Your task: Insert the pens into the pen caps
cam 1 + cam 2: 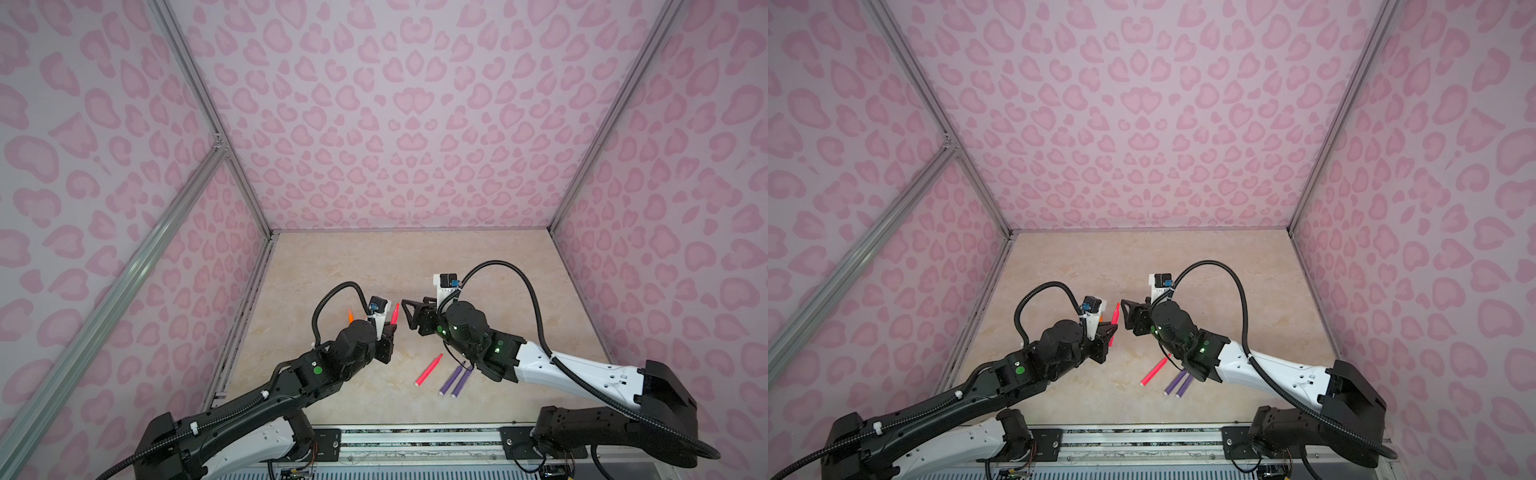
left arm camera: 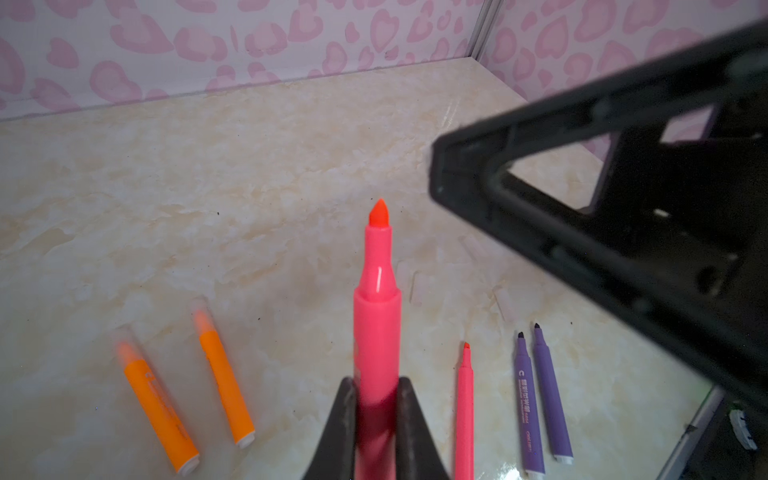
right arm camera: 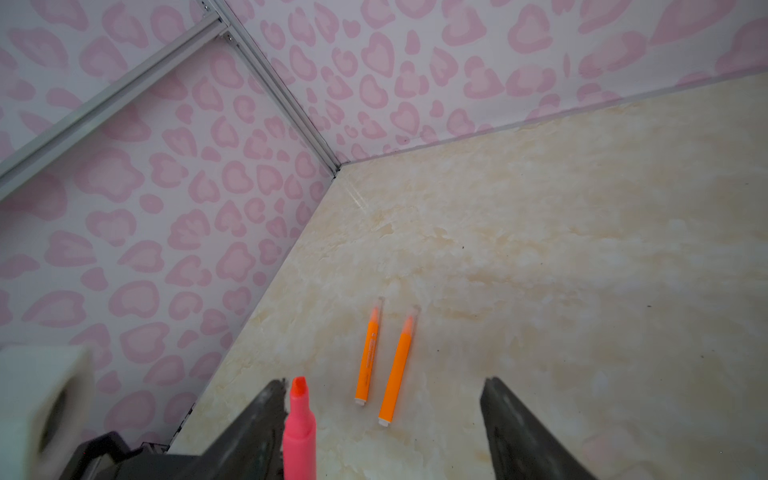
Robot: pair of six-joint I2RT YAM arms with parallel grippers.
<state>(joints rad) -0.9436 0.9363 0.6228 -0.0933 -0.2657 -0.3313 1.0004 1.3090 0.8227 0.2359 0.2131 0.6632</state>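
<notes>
My left gripper [image 2: 377,386] is shut on a pink-red pen [image 2: 377,291], held above the table with its bare tip pointing away [image 1: 395,314]. My right gripper [image 3: 384,384] is open and holds nothing. That pen's tip [image 3: 299,415] stands close beside one of its fingers [image 3: 266,415]. In both top views the two grippers [image 1: 389,329] [image 1: 406,313] meet at mid-table. Two orange pens [image 3: 368,353] [image 3: 397,365] lie side by side, each with a clear cap [image 3: 379,307] over its tip. A second pink-red pen [image 1: 429,369] and two purple pens [image 1: 452,379] [image 1: 462,382] lie uncapped. Faint loose pen caps [image 2: 415,286] [image 2: 505,303] lie on the surface.
The beige marble table [image 1: 478,266] is boxed in by pink heart-patterned walls [image 1: 399,124] on three sides. A metal rail [image 1: 415,440] with both arm bases runs along the front edge. The right arm [image 1: 561,365] hangs over the purple pens.
</notes>
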